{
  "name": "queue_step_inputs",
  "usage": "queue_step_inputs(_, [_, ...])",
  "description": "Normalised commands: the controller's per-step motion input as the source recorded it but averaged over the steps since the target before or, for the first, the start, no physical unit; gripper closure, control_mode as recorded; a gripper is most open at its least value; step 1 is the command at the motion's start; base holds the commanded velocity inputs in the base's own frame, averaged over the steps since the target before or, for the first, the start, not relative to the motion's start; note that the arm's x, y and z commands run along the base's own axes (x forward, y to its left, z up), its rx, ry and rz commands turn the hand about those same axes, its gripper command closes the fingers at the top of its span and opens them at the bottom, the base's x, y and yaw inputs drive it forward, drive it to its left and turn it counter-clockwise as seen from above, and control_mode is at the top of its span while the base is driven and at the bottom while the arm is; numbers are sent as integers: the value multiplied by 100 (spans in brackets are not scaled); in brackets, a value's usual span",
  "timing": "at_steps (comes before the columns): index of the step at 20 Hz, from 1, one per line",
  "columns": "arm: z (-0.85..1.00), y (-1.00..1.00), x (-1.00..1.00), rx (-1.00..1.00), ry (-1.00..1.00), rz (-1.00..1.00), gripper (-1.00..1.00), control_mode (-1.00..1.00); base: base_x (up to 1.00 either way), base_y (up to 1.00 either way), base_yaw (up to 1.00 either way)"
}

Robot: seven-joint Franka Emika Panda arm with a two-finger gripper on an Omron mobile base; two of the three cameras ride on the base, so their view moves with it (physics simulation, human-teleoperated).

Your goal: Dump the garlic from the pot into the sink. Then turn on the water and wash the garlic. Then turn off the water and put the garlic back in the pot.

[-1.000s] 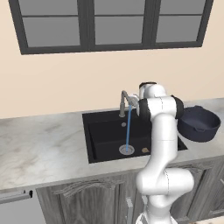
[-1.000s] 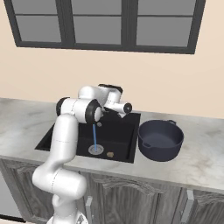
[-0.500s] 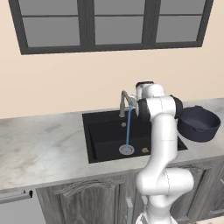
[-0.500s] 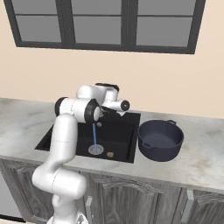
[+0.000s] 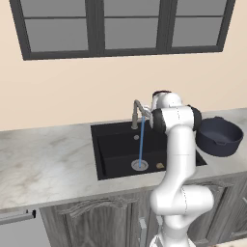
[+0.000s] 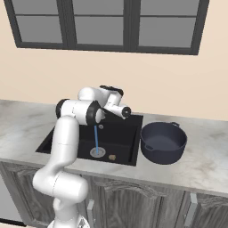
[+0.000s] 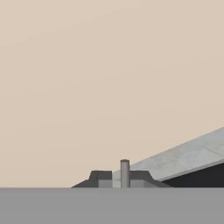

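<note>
The black sink (image 5: 118, 144) (image 6: 122, 133) has water running from the grey faucet (image 5: 136, 114) in a blue stream (image 5: 141, 142) (image 6: 95, 139) onto the steel drain (image 5: 140, 165) (image 6: 98, 152). The garlic (image 5: 159, 166) (image 6: 112, 157), a tiny tan lump, lies on the sink floor just right of the drain. The dark navy pot (image 5: 219, 136) (image 6: 163, 141) stands upright on the counter right of the sink. My hand (image 6: 112, 93) is up behind the faucet, facing the wall. My gripper (image 7: 121, 180) shows two dark tips slightly apart, with a thin grey post between them.
A marble counter (image 5: 48, 159) (image 6: 205, 164) runs on both sides of the sink. The beige wall is right behind the faucet, and a dark-framed glass-door cabinet hangs high above it. Cabinet doors sit below the counter edge.
Almost nothing has changed. The wrist has shifted very slightly beside the faucet, the water keeps running, and the garlic and pot have stayed in place.
</note>
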Motion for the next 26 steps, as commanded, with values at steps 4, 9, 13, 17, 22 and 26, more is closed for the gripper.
queue_step_inputs(4, [0, 9, 2, 2, -15, 3, 100, -100, 0, 0, 0])
queue_step_inputs(9, [22, 25, 16, 6, 5, 0, 100, -100, 0, 0, 0])
queue_step_inputs(13, [44, 38, 32, 17, 20, 0, 100, -100, 0, 0, 0])
queue_step_inputs(17, [40, 17, 38, 22, 21, 0, 100, -100, 0, 0, 0])
queue_step_inputs(22, [3, 12, 39, 20, 7, 0, 100, -100, 0, 0, 0])
queue_step_inputs(26, [2, 11, 23, 29, 0, 0, 100, -100, 0, 0, 0])
